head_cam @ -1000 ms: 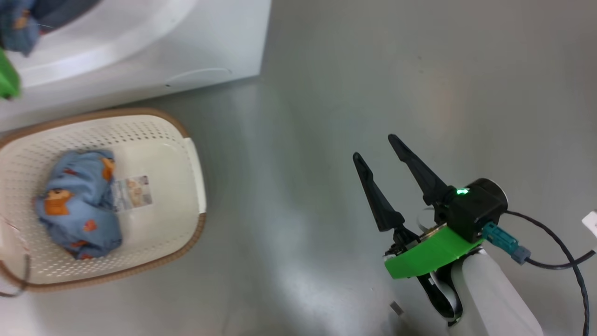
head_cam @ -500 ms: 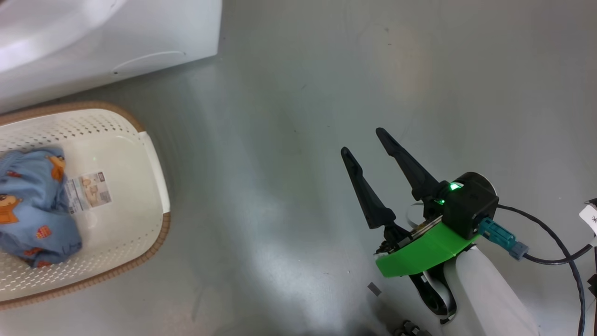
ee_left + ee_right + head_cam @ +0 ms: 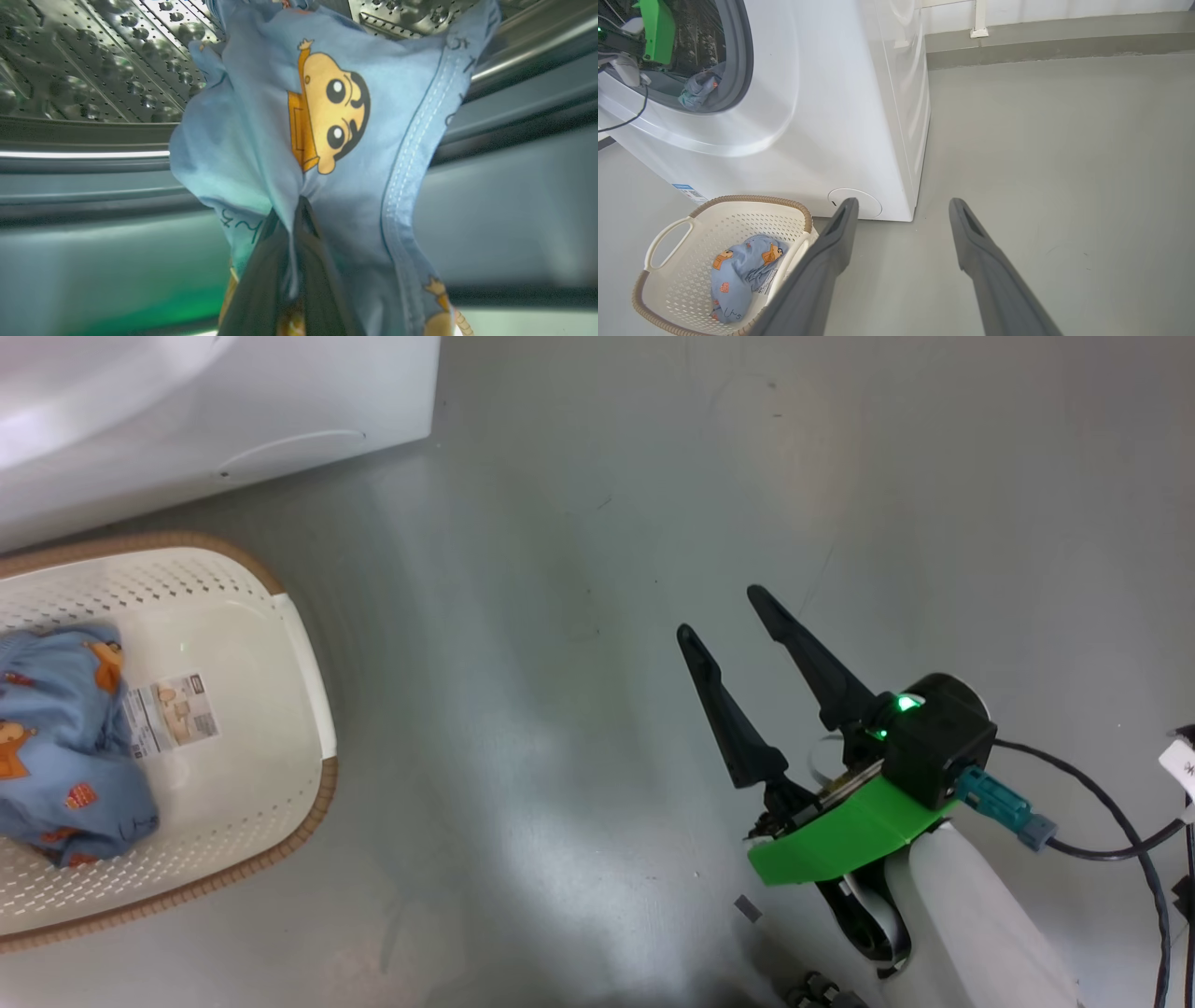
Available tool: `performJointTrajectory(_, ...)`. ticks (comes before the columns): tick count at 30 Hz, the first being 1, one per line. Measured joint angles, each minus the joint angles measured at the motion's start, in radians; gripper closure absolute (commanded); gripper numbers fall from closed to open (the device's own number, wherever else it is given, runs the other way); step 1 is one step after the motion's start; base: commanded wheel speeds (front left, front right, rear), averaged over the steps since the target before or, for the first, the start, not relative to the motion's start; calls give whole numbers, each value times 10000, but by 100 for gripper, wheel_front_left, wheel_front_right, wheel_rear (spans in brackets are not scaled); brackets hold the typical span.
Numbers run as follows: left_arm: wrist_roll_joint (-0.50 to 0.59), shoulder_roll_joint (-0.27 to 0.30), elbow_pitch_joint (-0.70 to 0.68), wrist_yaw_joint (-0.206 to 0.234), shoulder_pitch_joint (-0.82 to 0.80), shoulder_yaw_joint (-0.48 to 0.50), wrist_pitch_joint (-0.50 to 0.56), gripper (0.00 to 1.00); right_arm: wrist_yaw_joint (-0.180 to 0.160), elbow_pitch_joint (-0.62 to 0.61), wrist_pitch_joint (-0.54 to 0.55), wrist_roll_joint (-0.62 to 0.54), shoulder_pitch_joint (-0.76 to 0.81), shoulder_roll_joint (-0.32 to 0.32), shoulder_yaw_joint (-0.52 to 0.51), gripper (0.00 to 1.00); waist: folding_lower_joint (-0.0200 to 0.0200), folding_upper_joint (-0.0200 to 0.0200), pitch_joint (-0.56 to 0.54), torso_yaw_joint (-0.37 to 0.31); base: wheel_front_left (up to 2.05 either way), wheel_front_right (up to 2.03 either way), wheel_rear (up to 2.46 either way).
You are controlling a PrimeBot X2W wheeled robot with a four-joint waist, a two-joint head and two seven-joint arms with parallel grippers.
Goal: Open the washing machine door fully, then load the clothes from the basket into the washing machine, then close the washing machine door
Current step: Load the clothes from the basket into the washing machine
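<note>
Left end effector (image 3: 289, 213) now tight on clothes (image 3: 252, 116) in washing machine (image 3: 822, 93); right end effector (image 3: 720, 610) still spread.

Small cream perforated plastic basket (image 3: 668, 261) on grey smooth floor (image 3: 1064, 163), just before front of big white boxy washing machine (image 3: 822, 116). Light-blue printed fabric bundle (image 3: 738, 275) inside basket, touching paper label (image 3: 171, 712). Second bundle (image 3: 698, 91) in machine's opening, on rubber gasket (image 3: 742, 60). Right gripper (image 3: 720, 613) over floor, well right of basket.
</note>
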Motion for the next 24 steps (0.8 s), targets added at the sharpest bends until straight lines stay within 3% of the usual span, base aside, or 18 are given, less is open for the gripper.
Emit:
performJointTrajectory(15,554,259,-706,570,-798,282,-2708,100,0,-138,-69,104,-163,6,222,0,0,0,402,-202,0,0,0)
performJointTrajectory(24,777,244,-219,832,-1918,876,-5164,100,0,-167,-69,648,-349,21,395,0,0,0,770,-763,0,0,0)
